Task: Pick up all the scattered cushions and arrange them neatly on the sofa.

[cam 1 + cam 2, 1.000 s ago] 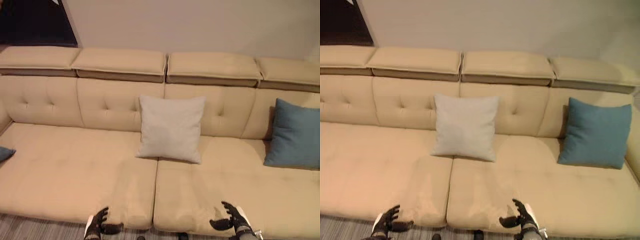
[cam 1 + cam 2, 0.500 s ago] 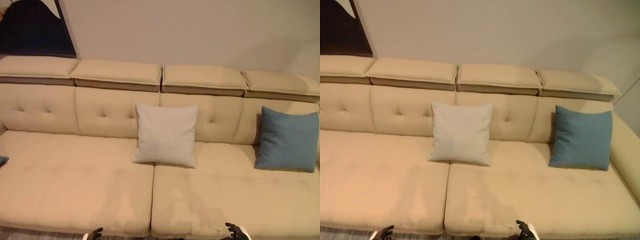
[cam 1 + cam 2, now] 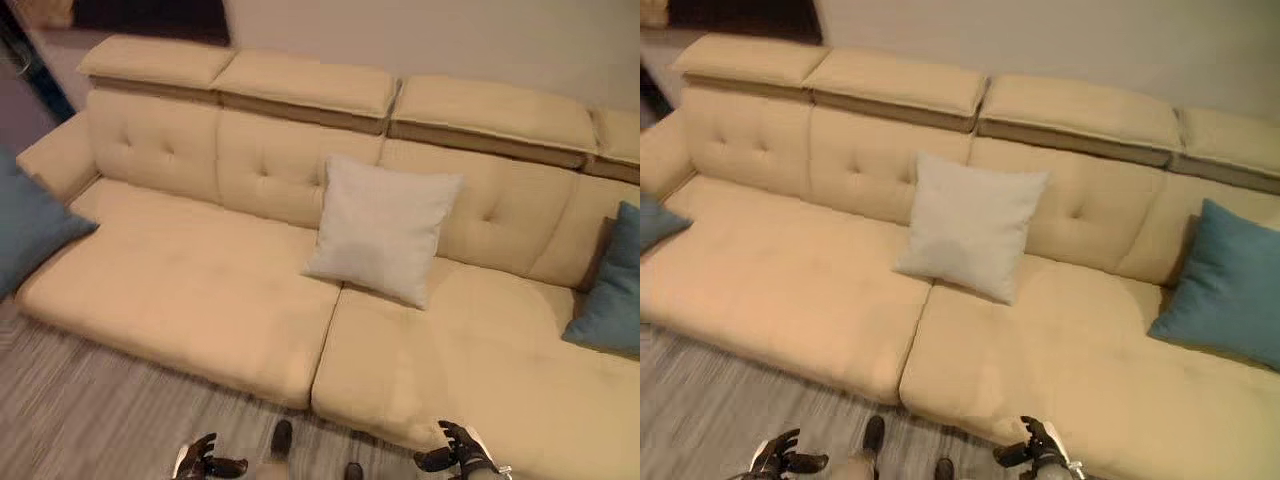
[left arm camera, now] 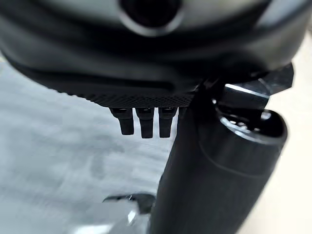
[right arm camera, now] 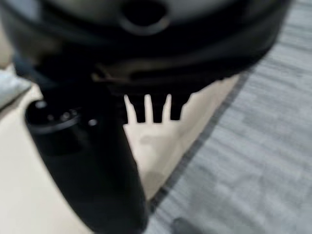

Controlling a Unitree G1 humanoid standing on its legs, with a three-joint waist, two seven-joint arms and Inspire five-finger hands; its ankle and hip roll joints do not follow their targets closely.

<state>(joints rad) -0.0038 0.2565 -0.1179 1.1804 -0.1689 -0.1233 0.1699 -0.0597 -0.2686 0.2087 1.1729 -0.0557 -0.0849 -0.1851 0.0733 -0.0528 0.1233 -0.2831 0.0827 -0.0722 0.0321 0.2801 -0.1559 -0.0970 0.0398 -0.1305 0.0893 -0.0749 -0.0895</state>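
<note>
Two cushions, grey cushion point(image 3: 382, 228) and teal cushion point(image 3: 1228, 285), stand propped on sofa point(image 3: 190, 290); blue cushion point(image 3: 28, 226) at far left overhangs the edge, unplaced. Left hand point(image 3: 198, 462) and right hand point(image 3: 455, 458) released, empty.

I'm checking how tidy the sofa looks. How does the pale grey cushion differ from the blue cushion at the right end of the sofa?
The pale grey cushion is light grey; the right blue cushion is teal blue. The grey one leans on the backrest near the middle of the sofa, above the seat seam; the blue one leans at the right end. The grey one is fully in view; the blue one is cut by the picture's edge. Both are square and propped upright on the seat.
</note>
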